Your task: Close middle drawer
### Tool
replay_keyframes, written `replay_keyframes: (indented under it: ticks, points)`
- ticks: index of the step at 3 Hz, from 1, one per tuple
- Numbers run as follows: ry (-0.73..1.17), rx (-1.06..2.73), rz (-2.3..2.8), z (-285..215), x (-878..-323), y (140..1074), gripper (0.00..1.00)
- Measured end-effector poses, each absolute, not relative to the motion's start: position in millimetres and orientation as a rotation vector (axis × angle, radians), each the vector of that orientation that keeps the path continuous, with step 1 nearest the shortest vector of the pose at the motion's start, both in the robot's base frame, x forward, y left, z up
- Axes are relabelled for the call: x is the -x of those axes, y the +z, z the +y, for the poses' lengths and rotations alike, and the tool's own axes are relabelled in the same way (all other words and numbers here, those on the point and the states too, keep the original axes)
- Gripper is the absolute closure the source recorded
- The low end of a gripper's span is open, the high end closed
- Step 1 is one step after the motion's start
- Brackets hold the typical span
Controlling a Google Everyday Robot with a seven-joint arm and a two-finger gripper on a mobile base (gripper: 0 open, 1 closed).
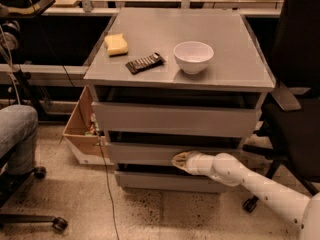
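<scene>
The grey cabinet (240,59) has three drawers. The middle drawer (145,153) has a plain grey front of medium height and stands slightly out, with a dark gap above it. My gripper (179,160), at the end of the white arm (260,184) coming from the lower right, is shut, and its tip rests against the middle of that front. The taller top drawer front (175,120) also stands out a little. The slim bottom front (165,181) sits below my gripper.
On the cabinet top lie a yellow sponge (116,44), a dark snack bar (144,62) and a white bowl (193,56). A cardboard box (80,134) and a hanging cable (107,184) are at the left. Office chairs stand left (15,134) and right (295,109).
</scene>
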State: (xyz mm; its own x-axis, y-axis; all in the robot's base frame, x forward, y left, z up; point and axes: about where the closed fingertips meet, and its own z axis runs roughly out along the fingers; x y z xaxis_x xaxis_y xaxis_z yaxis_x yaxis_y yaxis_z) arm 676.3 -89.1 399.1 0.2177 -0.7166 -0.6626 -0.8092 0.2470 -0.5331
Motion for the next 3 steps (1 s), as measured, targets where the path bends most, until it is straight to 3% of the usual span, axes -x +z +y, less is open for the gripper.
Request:
replay_keyframes:
  ticks: [3]
  points:
    - [0.259,1.44,1.612,-101,-635,413,1.0]
